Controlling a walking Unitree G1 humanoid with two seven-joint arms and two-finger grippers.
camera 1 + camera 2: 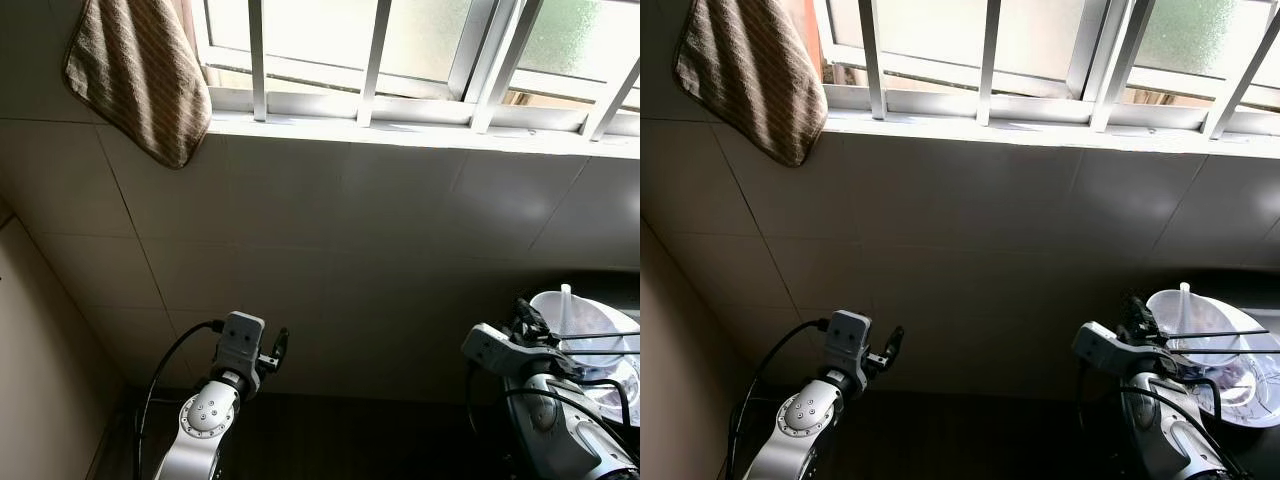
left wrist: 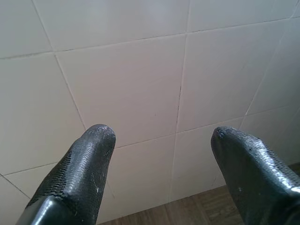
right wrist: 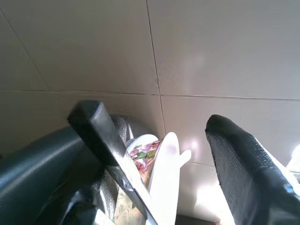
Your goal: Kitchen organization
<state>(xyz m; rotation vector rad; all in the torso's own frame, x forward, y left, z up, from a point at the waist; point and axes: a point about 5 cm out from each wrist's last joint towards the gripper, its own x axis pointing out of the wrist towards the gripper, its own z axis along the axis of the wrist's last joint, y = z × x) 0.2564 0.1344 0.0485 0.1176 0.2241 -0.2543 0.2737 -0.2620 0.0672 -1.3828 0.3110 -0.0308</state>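
I face a tiled wall (image 1: 330, 250) under a barred window (image 1: 420, 60), a striped towel (image 1: 140, 75) hanging at its upper left to dry. My left gripper (image 2: 159, 154) is raised toward the bare tiles, its fingers spread wide and holding nothing. My right gripper (image 3: 164, 154) hovers, fingers likewise apart and empty, just beside a white bowl (image 1: 600, 350) at the lower right, which sits on the dark tabletop (image 1: 340, 430) with a white spoon (image 3: 166, 183) standing in it and thin rods, possibly chopsticks, laid across the rim. I judge the bowl is the thing to tidy, with the right arm poised nearest for the pickup.
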